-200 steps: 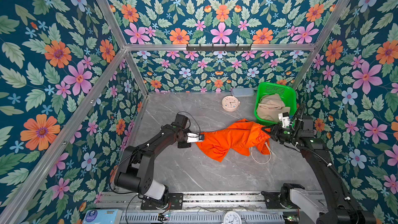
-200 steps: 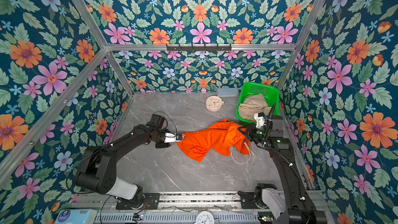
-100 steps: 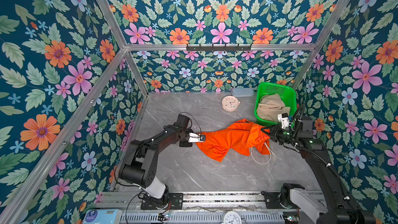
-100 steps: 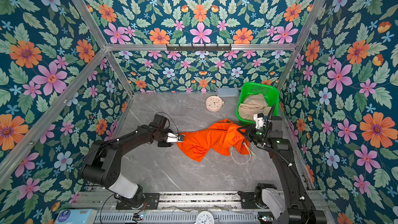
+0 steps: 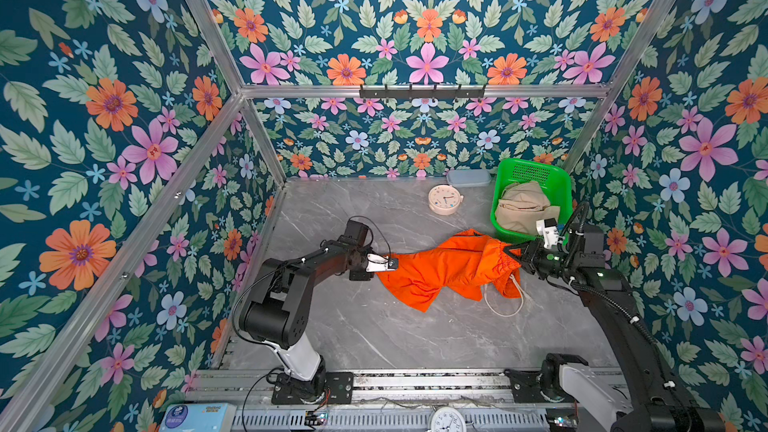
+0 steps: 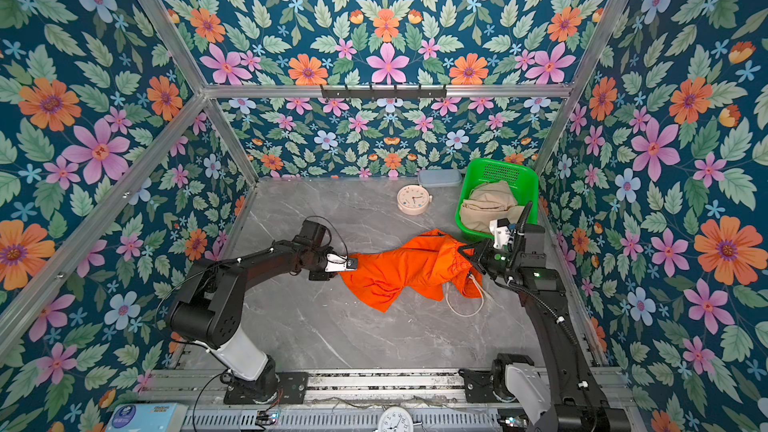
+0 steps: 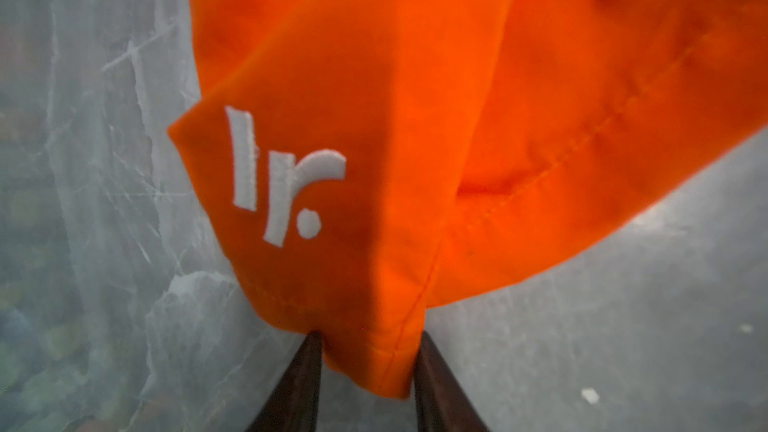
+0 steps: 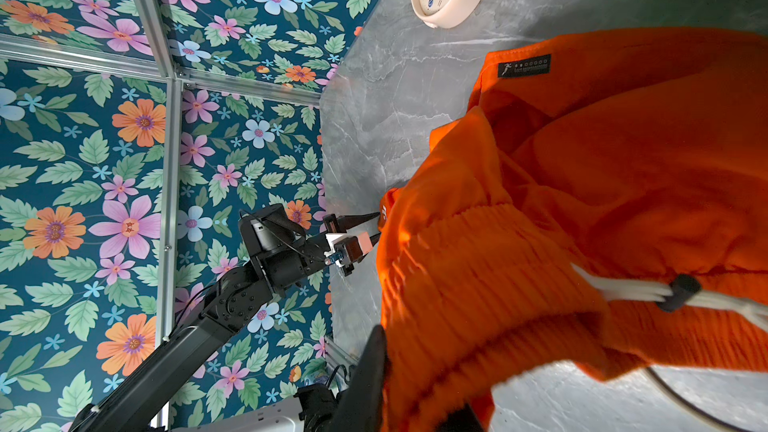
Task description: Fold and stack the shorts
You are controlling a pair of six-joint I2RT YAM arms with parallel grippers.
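Over the grey marble tabletop (image 5: 374,338), the bright orange fabric shorts (image 5: 449,268) stretch from 9 to 3 o'clock: creased, leg hem at 9, ribbed waistband at 3. The crumpled beige shorts (image 5: 521,209) fill the green plastic basket (image 5: 536,166) at 1. The right gripper (image 5: 513,255) clamps the waistband. The left gripper (image 5: 392,263) straddles the hem; whether it pinches is unclear. Only the left wrist view shows the white "lr." logo (image 7: 286,176).
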